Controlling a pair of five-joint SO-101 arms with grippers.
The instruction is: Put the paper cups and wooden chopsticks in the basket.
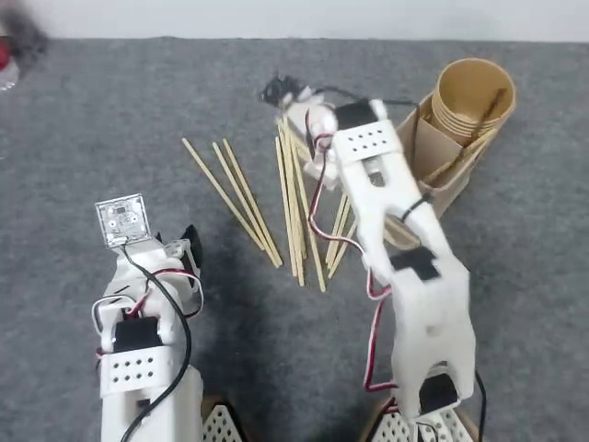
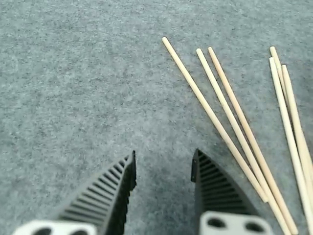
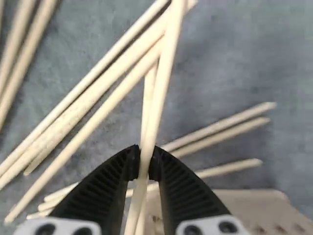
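the high view takes in both white arms on the grey felt-like table cover (image 1: 92,120). the brown basket (image 1: 425,152) stands at the far right, with a nested stack of tan paper cups (image 1: 471,92) inside it and a few sticks leaning in beside them. loose on the cover lie the pale, thin wooden chopsticks (image 1: 296,198), a thick bunch just beside the basket and three more apart to its left. the right arm crosses over the bunch and part of the basket, hiding what lies under it, and the right gripper (image 1: 281,92) sits at the far end of the bunch; how its jaws stand cannot be read from here. the left gripper (image 1: 189,244) is well back from the sticks. the left wrist view adds what the high one lacks: the left gripper (image 2: 164,171) spread fairly wide, its black ribbed fingers (image 2: 120,188) holding nothing over bare cover, the three separate sticks (image 2: 230,127) lying off to one side, not touching it. the right wrist view shows the right gripper (image 3: 144,164) closed tight, pinching at least one wooden stick (image 3: 164,78) between its black fingers (image 3: 105,191), with other sticks crossing beneath on the cover.
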